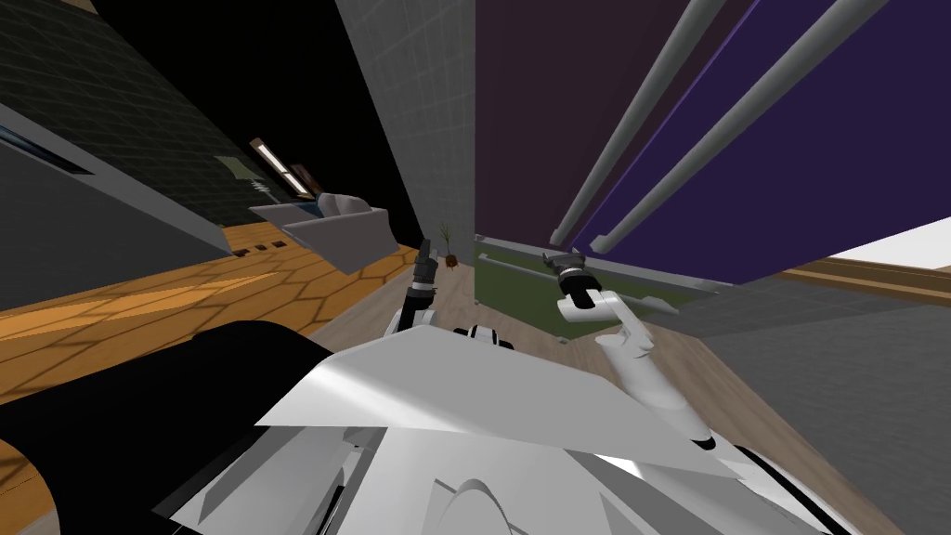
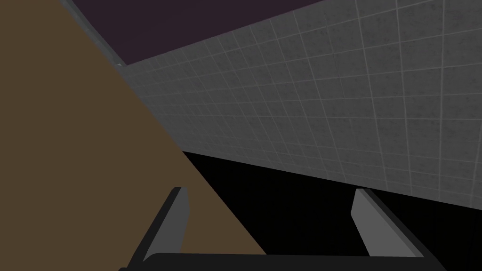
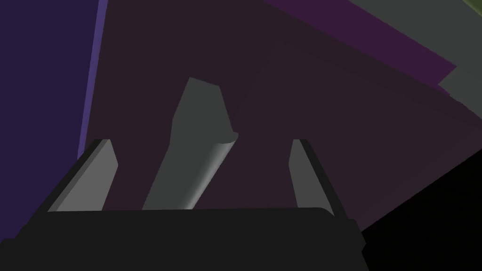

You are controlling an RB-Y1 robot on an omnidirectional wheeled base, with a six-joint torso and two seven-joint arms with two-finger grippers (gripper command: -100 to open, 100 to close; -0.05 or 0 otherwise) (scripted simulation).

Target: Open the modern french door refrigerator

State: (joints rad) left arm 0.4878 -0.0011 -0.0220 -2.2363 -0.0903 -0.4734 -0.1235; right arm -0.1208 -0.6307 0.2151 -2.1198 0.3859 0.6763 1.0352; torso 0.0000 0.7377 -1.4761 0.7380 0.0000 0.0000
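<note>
right gripper (image 3: 201, 143) is at the refrigerator (image 1: 762, 139), the tall dark purple front ahead and to my right, with two long grey bars running up its doors. blades spread wide, nothing gripped, and the lower end of the left handle (image 3: 195, 155) sits in the gap between them, touching neither as far as i can tell. that's the point of the pose: straddle the bar first, then close, so the pull goes through the handle and not off the flat door. the second handle (image 1: 743, 107) runs just beside it, so the grab is low on the bar, next to the seam between the doors. left gripper (image 2: 270, 189) hangs off to the side, also open and empty, aimed at a grey tiled wall (image 2: 329, 108) and brown floor (image 2: 70, 164), kept out of the door's swing by the look of it. doors read as shut; next call, i'd say, is clamp and draw back
</note>
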